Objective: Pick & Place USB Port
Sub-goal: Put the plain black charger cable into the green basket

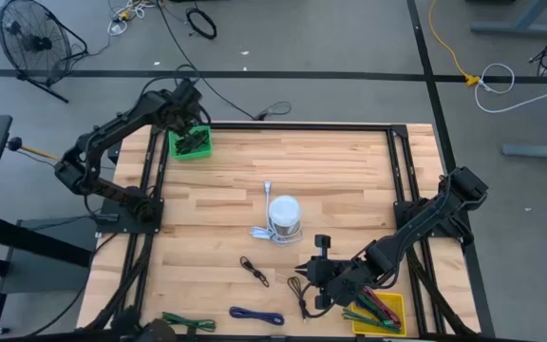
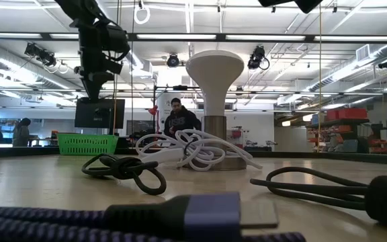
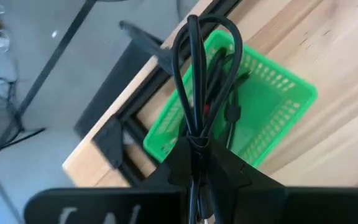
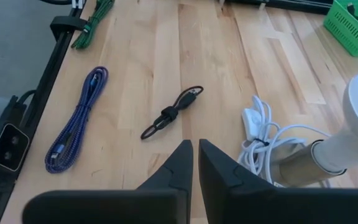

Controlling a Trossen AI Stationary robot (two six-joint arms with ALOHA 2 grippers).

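No text, label or number is legible — anywhere shown.

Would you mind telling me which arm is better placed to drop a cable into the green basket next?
The left. Its gripper is shut on a looped black cable directly over the green basket. The right gripper sits shut and empty over the table's front middle.

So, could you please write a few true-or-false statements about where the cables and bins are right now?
1. The left pincer holds a looped black cable above the green bin. True.
2. The right pincer grips the purple cable. False: it is shut on nothing, and that cable lies on the table.
3. The yellow bin is empty. False: it holds cables.
4. A white cord lies coiled by the white lamp. True.
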